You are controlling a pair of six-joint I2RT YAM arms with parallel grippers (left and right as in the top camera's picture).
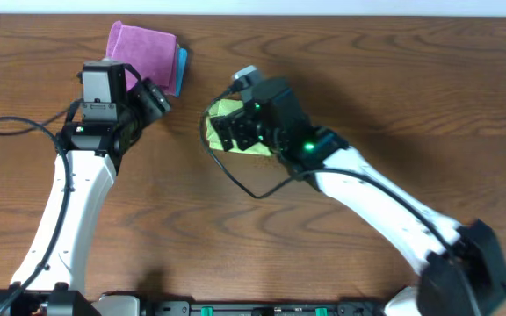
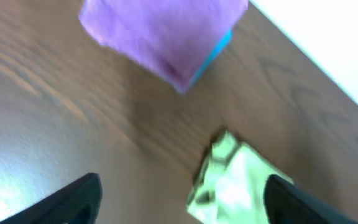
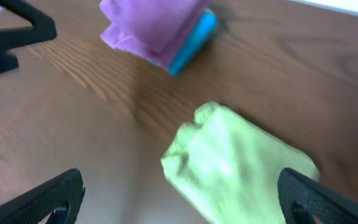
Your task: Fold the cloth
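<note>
The cloth (image 1: 225, 109) is a light yellow-green bundle lying crumpled and folded small on the wooden table (image 1: 385, 79). My right gripper (image 1: 228, 132) hovers right over it and hides most of it from above. In the right wrist view the cloth (image 3: 241, 168) lies between the wide-open jaws of that gripper (image 3: 185, 200), nearer the right finger (image 3: 325, 199), and nothing is gripped. My left gripper (image 1: 155, 96) stands to the cloth's left, also open. Its wrist view shows the cloth (image 2: 235, 183) by its right finger (image 2: 294, 199), with the gripper (image 2: 182, 202) holding nothing.
A purple cloth (image 1: 140, 46) lies folded on top of a blue cloth (image 1: 181, 68) at the back left, close beyond my left gripper. Both also show in the wrist views, the purple cloth (image 3: 154, 25) over the blue cloth (image 3: 194, 38). A black cable (image 1: 253, 189) loops beside the right arm.
</note>
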